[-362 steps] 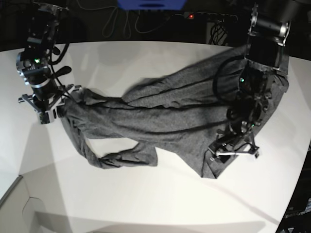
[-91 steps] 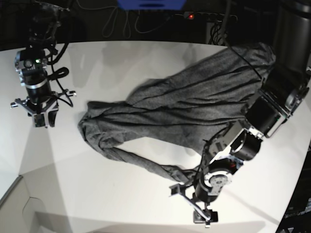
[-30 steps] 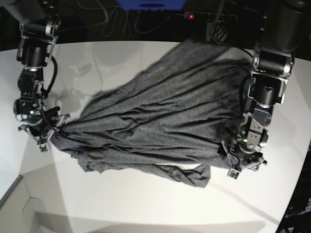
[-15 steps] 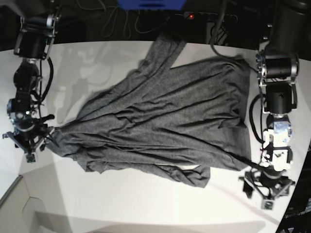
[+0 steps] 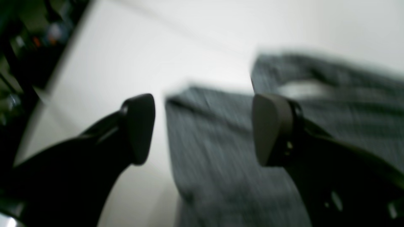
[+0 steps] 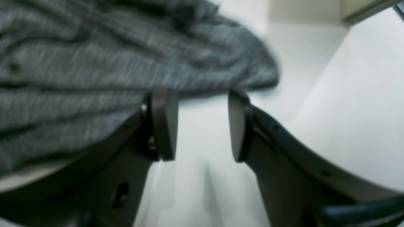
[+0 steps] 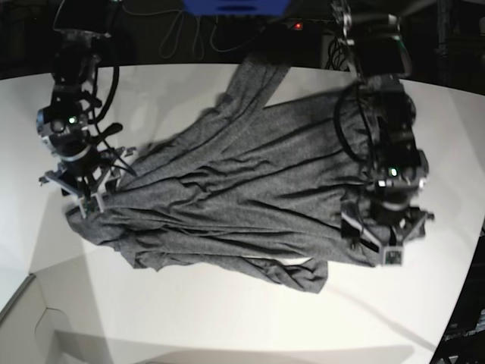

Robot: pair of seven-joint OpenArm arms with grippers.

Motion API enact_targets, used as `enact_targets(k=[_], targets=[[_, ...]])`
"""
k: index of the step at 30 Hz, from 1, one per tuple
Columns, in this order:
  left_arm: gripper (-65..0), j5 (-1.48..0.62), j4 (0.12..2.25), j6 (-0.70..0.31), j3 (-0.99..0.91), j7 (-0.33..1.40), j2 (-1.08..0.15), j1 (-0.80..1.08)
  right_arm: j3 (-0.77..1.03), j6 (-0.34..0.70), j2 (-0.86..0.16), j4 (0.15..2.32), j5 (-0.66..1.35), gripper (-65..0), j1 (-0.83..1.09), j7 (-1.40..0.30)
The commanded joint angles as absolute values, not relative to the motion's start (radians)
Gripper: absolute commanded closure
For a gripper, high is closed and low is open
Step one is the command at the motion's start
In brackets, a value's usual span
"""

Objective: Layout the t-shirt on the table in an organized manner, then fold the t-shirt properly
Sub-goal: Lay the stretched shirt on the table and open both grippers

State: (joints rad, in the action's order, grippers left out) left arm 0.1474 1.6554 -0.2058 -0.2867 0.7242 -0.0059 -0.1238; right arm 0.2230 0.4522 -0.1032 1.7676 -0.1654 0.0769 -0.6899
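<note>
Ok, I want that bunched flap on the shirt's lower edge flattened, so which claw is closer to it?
Left. The left claw sits at the t-shirt edge just beside the flap; the right claw is at the shirt's opposite end.

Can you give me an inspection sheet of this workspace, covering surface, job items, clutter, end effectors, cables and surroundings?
Surface: white table, bare around the cloth.
Job's things: grey t-shirt spread wide but wrinkled, one part trailing toward the far edge, a fold bunched at the near side.
Clutter: nothing seen.
End effectors: left end effector open over a shirt edge, holding nothing; right end effector open beside the shirt's edge, holding nothing.
Cables: loose cables behind the table; cabling along the left arm.
Surroundings: dark background, blue object, red light.
</note>
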Motion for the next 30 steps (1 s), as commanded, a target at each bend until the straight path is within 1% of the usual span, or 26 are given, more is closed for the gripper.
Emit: enact_targets(k=[1, 6, 10, 13, 17, 21, 26, 30], targets=[[-46.3, 0.147, 1.689, -0.199, -0.289, 0.704, 0.005, -0.125, 0.229, 0.452, -0.105, 1.785, -0.168, -27.0, 0.074, -0.679], [-46.3, 0.147, 1.655, -0.199, -0.286, 0.707, 0.044, -0.025, 0.228, 0.452, -0.085, 1.785, -0.168, -27.0, 0.125, -0.679], [-46.3, 0.147, 1.498, -0.199, -0.291, 0.705, 0.038, -0.053, 0.183, 0.452, -0.077, 1.785, -0.166, -27.0, 0.162, -0.679], [-46.3, 0.147, 1.392, -0.199, -0.291, 0.697, 0.004, -0.088, 0.137, 0.452, -0.079, 1.784, -0.166, -27.1, 0.191, -0.677], [-46.3, 0.147, 1.260, -0.197, -0.292, 0.549, -0.042, -0.122, 0.105, 0.452, -0.079, 1.767, -0.166, -27.1, 0.213, -0.665], [-46.3, 0.147, 1.061, -0.189, -0.292, 0.415, -0.110, -0.193, 0.110, 0.452, -0.079, 1.705, -0.168, -27.1, 0.200, -0.667], [-46.2, 0.147, 0.855, -0.188, -0.312, 0.315, -0.211, -0.306, 0.113, 0.452, -0.087, 1.685, -0.168, -27.1, 0.209, -0.667], [-46.2, 0.147, 0.817, -0.196, -0.381, 0.288, -0.243, -0.389, 0.108, 0.452, -0.087, 1.685, -0.166, -27.1, 0.211, -0.667]])
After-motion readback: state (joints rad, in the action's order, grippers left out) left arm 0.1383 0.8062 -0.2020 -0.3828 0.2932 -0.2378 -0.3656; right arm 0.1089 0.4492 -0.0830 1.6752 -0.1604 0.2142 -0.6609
